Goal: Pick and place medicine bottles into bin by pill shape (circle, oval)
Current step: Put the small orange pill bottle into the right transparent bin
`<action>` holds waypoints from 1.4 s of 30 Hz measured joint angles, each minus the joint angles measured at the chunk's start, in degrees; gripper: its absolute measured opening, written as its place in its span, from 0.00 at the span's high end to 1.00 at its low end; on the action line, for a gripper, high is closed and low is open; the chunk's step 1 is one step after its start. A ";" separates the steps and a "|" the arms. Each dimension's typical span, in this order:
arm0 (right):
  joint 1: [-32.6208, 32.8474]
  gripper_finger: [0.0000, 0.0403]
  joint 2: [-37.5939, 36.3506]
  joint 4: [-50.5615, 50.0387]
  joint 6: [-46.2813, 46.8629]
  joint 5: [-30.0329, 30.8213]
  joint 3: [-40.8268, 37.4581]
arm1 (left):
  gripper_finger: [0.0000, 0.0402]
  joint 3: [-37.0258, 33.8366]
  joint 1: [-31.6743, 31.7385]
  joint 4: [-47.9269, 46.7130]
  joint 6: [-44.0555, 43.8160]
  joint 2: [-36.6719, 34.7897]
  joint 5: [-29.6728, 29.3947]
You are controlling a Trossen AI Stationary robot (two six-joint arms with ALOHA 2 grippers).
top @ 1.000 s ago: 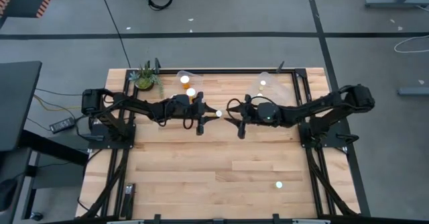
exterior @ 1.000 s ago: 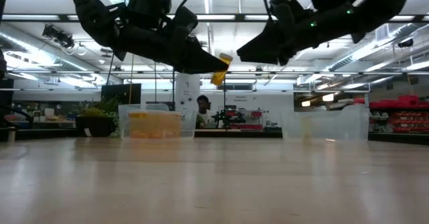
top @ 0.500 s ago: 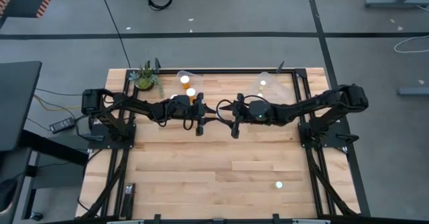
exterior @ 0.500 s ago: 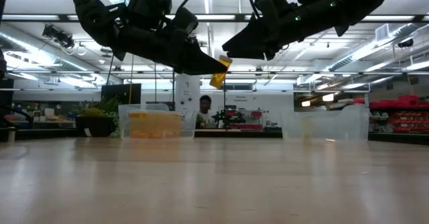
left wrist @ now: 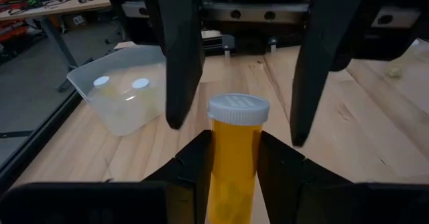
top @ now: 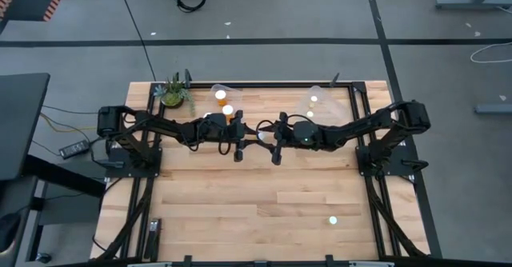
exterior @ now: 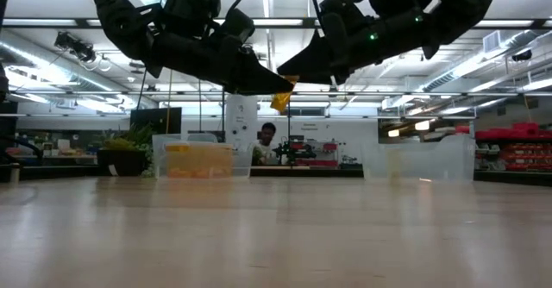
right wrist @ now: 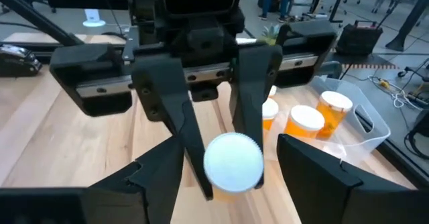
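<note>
Handover is the step in hand: above mid-table the left gripper (left wrist: 234,157) clamps an orange medicine bottle (left wrist: 234,163) while the right gripper (right wrist: 231,163), fingers spread around its white cap (right wrist: 232,160), must next close before release.

I'm scanning every view and I can't read a single word, number or brand. The small translucent orange bottle with the ribbed white cap (left wrist: 236,158) carries no label I can make out from here. Signs and red shelving in the room beyond the table are too small and blurred to read.
</note>
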 joint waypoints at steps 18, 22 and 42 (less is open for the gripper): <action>-0.07 0.63 0.07 -0.42 -0.20 -0.02 0.00 | 0.73 -0.02 0.01 -0.16 0.11 0.00 0.00; -0.07 0.66 0.07 -0.44 -0.20 -0.02 0.00 | 0.73 -0.02 0.02 -0.13 0.11 0.00 0.00; -0.04 0.66 0.07 -0.84 -0.19 -0.01 0.00 | 0.71 -0.02 0.00 -0.12 0.07 0.00 0.00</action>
